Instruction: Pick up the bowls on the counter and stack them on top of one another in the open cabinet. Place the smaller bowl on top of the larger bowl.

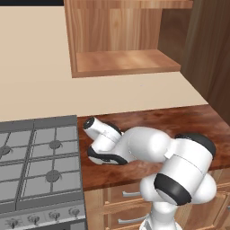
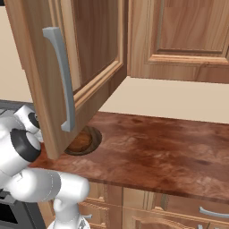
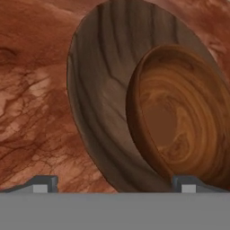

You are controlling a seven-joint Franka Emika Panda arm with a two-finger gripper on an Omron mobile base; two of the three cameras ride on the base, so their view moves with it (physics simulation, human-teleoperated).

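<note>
We see the counter [image 2: 152, 152], a broad slab of polished reddish-brown wood with a mottled, veined grain, and drawer fronts with pale metal handles below it. Above it hangs the cabinet [image 1: 121, 60] of light-brown wood, a plain box with a flat shelf and a streaked back panel; its door [image 2: 58, 67] stands swung out, framed, with a long curved grey handle [image 2: 62, 80]. To the left of the counter sits a grey gas stove [image 1: 38, 157] with square grates and round burners. We find no readable writing or brand marks anywhere.

In the hand view the larger bowl [image 3: 96, 103] lies on the counter, wide and shallow like a plate, dark brown with long curving grain lines. The smaller bowl [image 3: 179, 117] rests inside it, deep and round, reddish-brown with swirling rings. From the right base view the pair peeks out beneath the door's lower edge.

The gripper [image 3: 112, 183] hovers just above the bowls, its two dark tips spread wide apart and grasping nothing
</note>
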